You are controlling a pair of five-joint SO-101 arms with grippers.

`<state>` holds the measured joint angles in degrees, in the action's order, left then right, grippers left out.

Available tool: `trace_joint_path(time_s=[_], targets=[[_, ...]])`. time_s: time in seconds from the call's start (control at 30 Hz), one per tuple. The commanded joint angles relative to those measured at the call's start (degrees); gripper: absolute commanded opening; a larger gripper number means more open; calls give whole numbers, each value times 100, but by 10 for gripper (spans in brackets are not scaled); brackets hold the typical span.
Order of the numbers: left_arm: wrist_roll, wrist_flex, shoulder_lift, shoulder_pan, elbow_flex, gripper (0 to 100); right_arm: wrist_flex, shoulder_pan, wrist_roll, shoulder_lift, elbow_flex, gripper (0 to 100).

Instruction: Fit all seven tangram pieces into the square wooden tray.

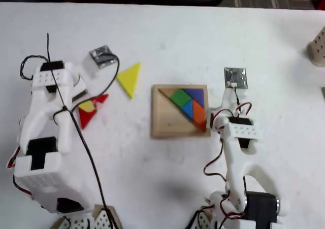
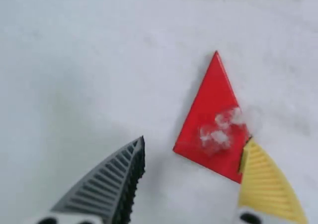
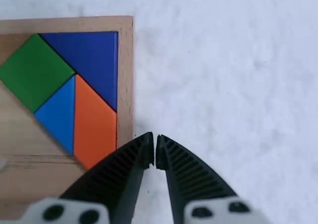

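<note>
Your step looks to be picking up the red triangle (image 2: 211,114), which lies flat on the surface (image 1: 177,36), well apart from the wooden tray (image 1: 165,120). Settle the left tool (image 2: 195,142) so both fingers flank opposite edges squarely before closing, since a thin flat piece will likely skid if pushed from one side. That tool is spread wide and grasps nothing; its yellow finger (image 2: 256,159) seems to meet the triangle's corner, while the grey finger (image 2: 119,174) stands clear. The right tool (image 3: 154,137) is pinched closed and empty beside the tray's rim. The yellow triangle (image 1: 129,77) also waits outside the tray.
</note>
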<state>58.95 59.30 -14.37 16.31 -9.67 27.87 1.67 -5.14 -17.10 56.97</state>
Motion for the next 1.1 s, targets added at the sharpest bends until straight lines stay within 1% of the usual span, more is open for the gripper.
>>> trace_joint_path(time_s=[0.0,0.1,0.3,0.47,0.63,1.0,1.07], targets=[[70,-281,-418,110,466,326,-92,-57,-88,-48,-53,17],[79,-202,-945,233,958,327,-101,-57,-88,-40,-53,17],[88,651,-1596,303,1723,327,-101,-66,-88,-31,-53,17],[88,1011,-1727,215,1793,327,-101,-66,-88,-40,-53,17],[88,1547,-1745,127,1776,327,-101,-66,-88,-40,-53,17],[-9,1582,-1754,110,1767,326,-92,-57,-88,-57,-53,17],[-316,1582,-1754,110,1767,325,-92,-48,-88,-57,-53,17]])
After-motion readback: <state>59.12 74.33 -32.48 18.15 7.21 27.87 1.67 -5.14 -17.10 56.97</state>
